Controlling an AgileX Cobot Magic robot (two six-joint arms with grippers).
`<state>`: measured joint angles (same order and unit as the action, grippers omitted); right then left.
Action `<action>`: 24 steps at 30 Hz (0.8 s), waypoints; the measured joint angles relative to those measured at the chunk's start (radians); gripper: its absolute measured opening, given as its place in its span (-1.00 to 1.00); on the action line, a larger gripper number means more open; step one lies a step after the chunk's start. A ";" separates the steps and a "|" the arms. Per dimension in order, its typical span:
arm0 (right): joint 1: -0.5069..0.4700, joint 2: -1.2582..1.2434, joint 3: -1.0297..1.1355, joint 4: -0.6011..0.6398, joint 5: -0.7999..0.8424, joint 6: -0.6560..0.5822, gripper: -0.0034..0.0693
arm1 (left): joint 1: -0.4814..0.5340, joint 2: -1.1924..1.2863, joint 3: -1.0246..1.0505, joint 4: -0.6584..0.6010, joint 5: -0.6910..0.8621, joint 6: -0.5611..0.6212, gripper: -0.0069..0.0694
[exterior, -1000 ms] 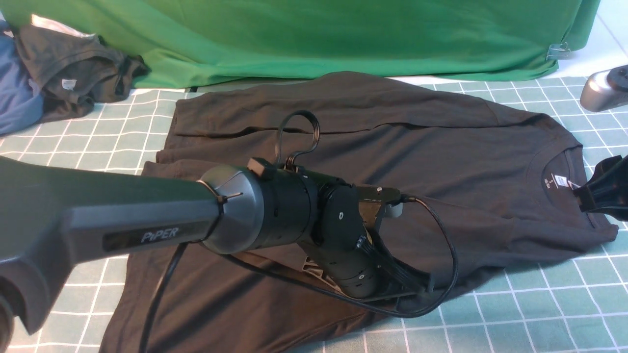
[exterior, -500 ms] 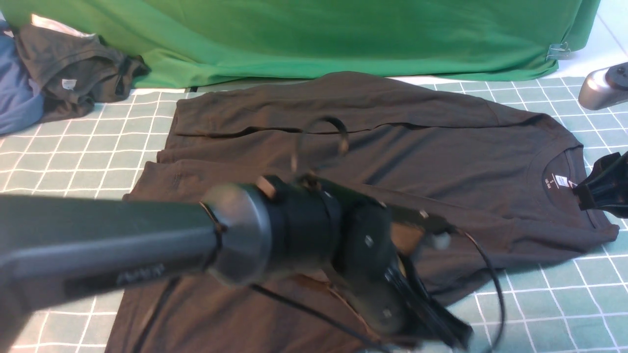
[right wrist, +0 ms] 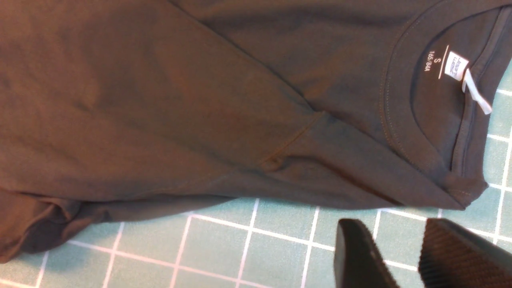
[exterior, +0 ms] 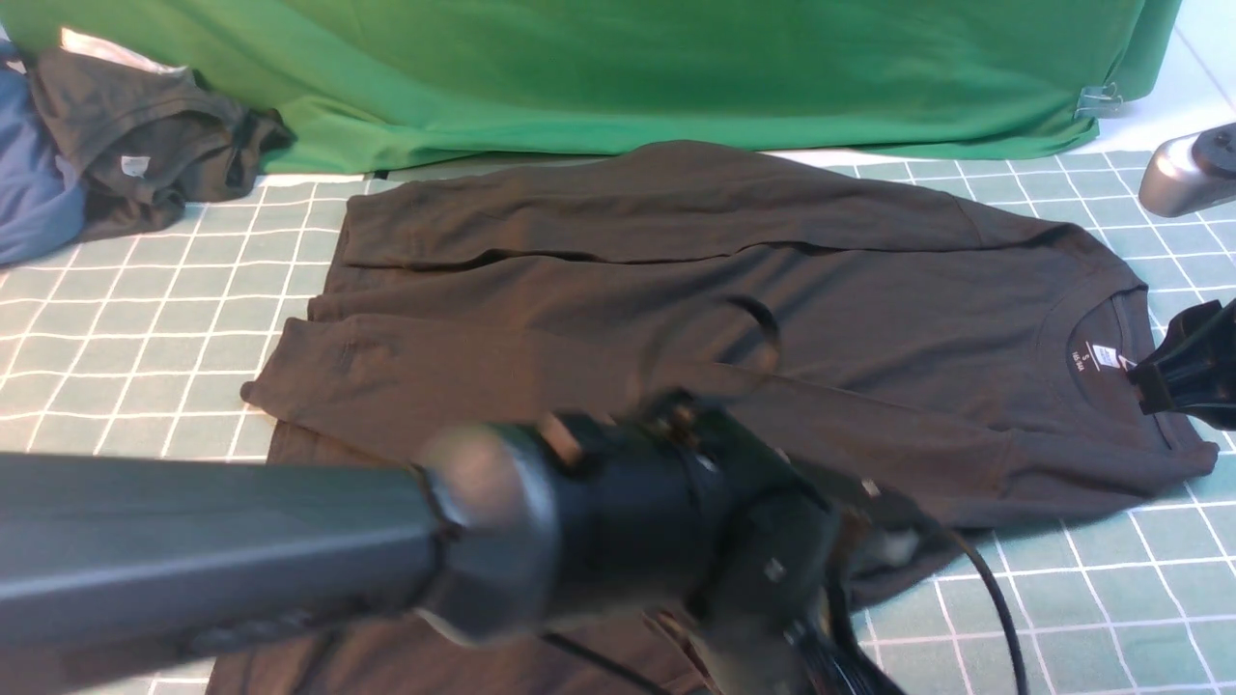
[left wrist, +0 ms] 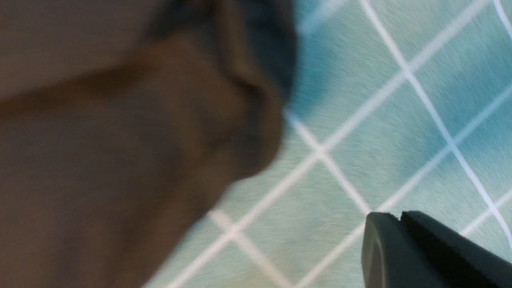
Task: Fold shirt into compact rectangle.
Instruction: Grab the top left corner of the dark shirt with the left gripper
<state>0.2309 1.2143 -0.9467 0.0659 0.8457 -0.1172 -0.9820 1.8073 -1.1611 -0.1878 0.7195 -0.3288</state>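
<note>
The black shirt (exterior: 676,290) lies spread on the teal grid mat (exterior: 145,319), its crew neck and white neck label (exterior: 1101,355) at the right. One long sleeve lies across the body. My left arm (exterior: 628,541) crosses the near edge, blurred, and hides the shirt's lower part. In its wrist view my left gripper (left wrist: 396,217) is shut with nothing in it, over bare mat (left wrist: 360,120) beside the shirt's edge (left wrist: 120,160). My right gripper (right wrist: 400,230) stands open over the mat, just off the shirt's shoulder edge (right wrist: 320,192) near the neck label (right wrist: 456,66); it also shows at the front view's right edge (exterior: 1154,378).
A big green cloth (exterior: 676,68) hangs along the back with a metal clip (exterior: 1096,101). A smaller dark grey garment (exterior: 145,135) and a blue cloth (exterior: 29,183) are piled at the back left. A grey arm part (exterior: 1183,174) sits at the far right.
My left arm has swung toward the near edge and to the right, uncovering the middle of the shirt, and its jaws have shut empty. The right gripper has hardly moved.
</note>
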 joint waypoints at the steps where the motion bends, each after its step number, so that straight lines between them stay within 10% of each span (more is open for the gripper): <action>1: 0.000 0.000 0.000 0.000 0.000 0.000 -0.26 | 0.023 -0.018 0.000 0.028 0.001 -0.022 -0.80; 7: 0.000 0.000 0.000 0.000 0.000 0.000 -0.26 | 0.119 -0.043 0.000 0.063 -0.069 -0.057 -0.63; 17: 0.000 0.000 0.000 0.000 -0.006 0.000 -0.26 | 0.125 0.072 -0.044 -0.062 -0.116 0.000 0.36; 24: 0.000 0.000 0.000 0.000 -0.006 0.001 -0.26 | 0.125 0.147 -0.111 -0.108 -0.132 0.041 0.65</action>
<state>0.2309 1.2143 -0.9467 0.0659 0.8395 -0.1163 -0.8572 1.9541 -1.2718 -0.2959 0.5876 -0.2875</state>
